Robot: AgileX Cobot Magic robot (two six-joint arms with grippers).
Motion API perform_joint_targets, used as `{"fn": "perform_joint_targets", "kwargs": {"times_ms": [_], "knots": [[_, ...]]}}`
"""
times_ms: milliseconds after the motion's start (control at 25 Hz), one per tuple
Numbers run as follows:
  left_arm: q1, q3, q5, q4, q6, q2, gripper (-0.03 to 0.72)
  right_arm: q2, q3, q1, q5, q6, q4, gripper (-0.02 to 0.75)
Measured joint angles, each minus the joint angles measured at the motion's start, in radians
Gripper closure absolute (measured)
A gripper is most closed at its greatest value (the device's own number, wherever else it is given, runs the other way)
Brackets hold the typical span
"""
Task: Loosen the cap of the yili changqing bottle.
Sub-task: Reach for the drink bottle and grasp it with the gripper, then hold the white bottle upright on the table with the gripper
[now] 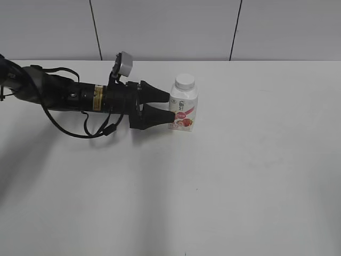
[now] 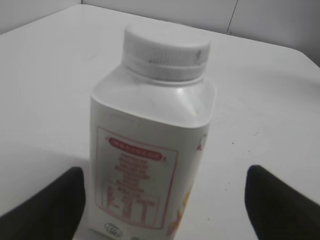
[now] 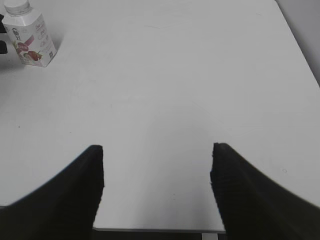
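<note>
The yili changqing bottle (image 1: 184,109) stands upright on the white table, white with a pink-red fruit label. Its white round cap (image 1: 185,81) sits on the neck. My left gripper (image 1: 169,106) is open, its black fingertips at the bottle's left side, one behind and one in front. In the left wrist view the bottle (image 2: 150,165) fills the middle between the jaws (image 2: 165,200), cap (image 2: 166,52) on top; the left finger is close to the bottle, the right one stands apart. My right gripper (image 3: 156,175) is open and empty over the table's near edge; the bottle (image 3: 31,36) shows far off.
The white table (image 1: 240,176) spreads wide around the bottle. A grey panelled wall (image 1: 170,26) stands behind its far edge. The left arm's cables (image 1: 85,128) hang close over the table on the left.
</note>
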Motion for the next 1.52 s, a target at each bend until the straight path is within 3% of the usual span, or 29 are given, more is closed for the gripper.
{"fn": "perform_joint_targets", "kwargs": {"times_ms": [720, 1520], "knots": [[-0.093, -0.063, 0.009, -0.033, -0.037, 0.044, 0.095, 0.000, 0.000, 0.000, 0.000, 0.000, 0.000, 0.204], [-0.129, -0.077, 0.038, -0.023, -0.099, 0.048, 0.102, 0.000, 0.000, 0.000, 0.000, 0.000, 0.000, 0.204]]}}
